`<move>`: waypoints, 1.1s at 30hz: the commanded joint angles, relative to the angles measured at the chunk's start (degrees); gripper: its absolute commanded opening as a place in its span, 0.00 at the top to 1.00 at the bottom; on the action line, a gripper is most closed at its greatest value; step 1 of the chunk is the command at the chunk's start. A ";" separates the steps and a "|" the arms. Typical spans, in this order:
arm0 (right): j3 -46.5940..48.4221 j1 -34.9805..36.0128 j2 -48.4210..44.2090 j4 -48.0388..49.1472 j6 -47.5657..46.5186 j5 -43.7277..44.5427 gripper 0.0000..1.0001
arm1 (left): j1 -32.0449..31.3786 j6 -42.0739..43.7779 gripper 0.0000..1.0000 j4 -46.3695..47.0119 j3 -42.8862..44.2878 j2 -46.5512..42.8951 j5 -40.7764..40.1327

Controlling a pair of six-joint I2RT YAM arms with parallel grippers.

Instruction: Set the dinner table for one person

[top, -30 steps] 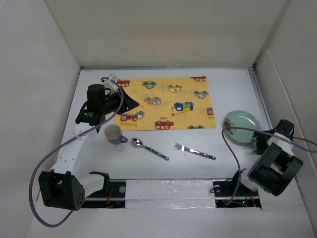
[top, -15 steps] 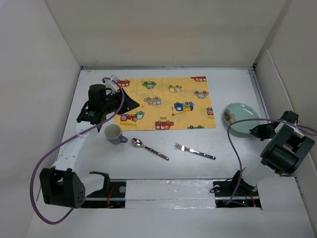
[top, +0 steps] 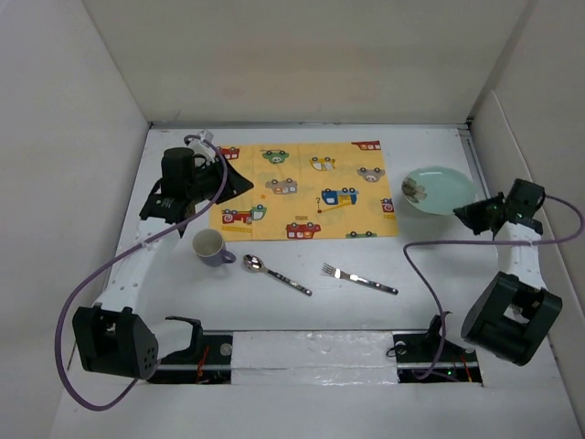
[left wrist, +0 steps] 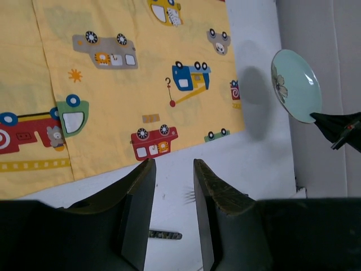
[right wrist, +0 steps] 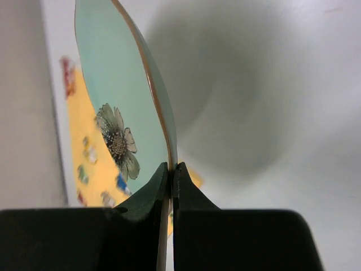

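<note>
A mint-green plate (top: 439,189) with a painted flower hangs tilted above the white dinner table (top: 430,293), just right of the yellow car-print placemat (top: 306,187). My right gripper (top: 468,216) is shut on its near-right rim. In the right wrist view the fingertips (right wrist: 163,175) pinch the thin edge of the plate (right wrist: 121,96). My left gripper (top: 239,186) hovers at the placemat's left edge, open and holding nothing. The left wrist view looks between its jaws (left wrist: 172,166) at the fork's tines and the spoon's handle, with the placemat (left wrist: 113,84) and the plate (left wrist: 296,84) beyond.
A lilac cup (top: 210,247), a spoon (top: 274,274) and a fork (top: 358,278) lie in a row on the table in front of the placemat. White walls close in the left, back and right sides.
My right gripper shut on the plate's rim, lifted it off the table and carried it farther back and slightly left. The left arm shifted only slightly.
</note>
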 commanded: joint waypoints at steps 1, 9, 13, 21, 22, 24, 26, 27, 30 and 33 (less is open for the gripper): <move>10.80 10.36 -1.48 9.81 3.37 -10.61 1.00 | -0.34 1.35 0.70 -0.05 5.03 -0.25 -2.27; 16.81 31.48 8.00 23.06 5.91 -13.67 1.00 | -0.34 0.38 0.69 -0.75 8.03 0.11 -4.03; 21.64 38.52 18.37 28.09 6.70 -15.33 1.00 | -0.34 1.52 0.65 -3.12 10.22 0.20 -5.88; 33.33 45.30 34.72 31.34 7.14 -17.35 1.00 | -0.34 6.27 0.57 -8.49 12.95 -1.64 -11.77; 33.34 45.91 36.91 32.13 8.01 -17.54 1.00 | -0.34 6.97 0.57 -9.36 12.95 -2.00 -12.73; 32.99 46.53 38.77 35.28 9.68 -18.32 1.00 | -0.34 7.59 0.57 -10.50 12.69 -2.96 -13.79; 32.99 47.14 41.40 35.83 10.39 -18.85 1.00 | 0.18 7.94 0.57 -10.77 12.25 -3.49 -14.23; 32.81 47.67 41.94 36.44 10.57 -18.77 1.00 | 0.18 8.03 0.57 -11.04 11.99 -3.93 -14.41; 32.81 48.29 43.52 33.39 10.22 -17.28 1.00 | 0.18 8.12 0.57 -11.48 11.11 -4.46 -14.67; 32.20 49.51 44.58 31.09 9.25 -15.70 1.00 | 0.18 8.03 0.57 -11.39 10.32 -4.73 -14.94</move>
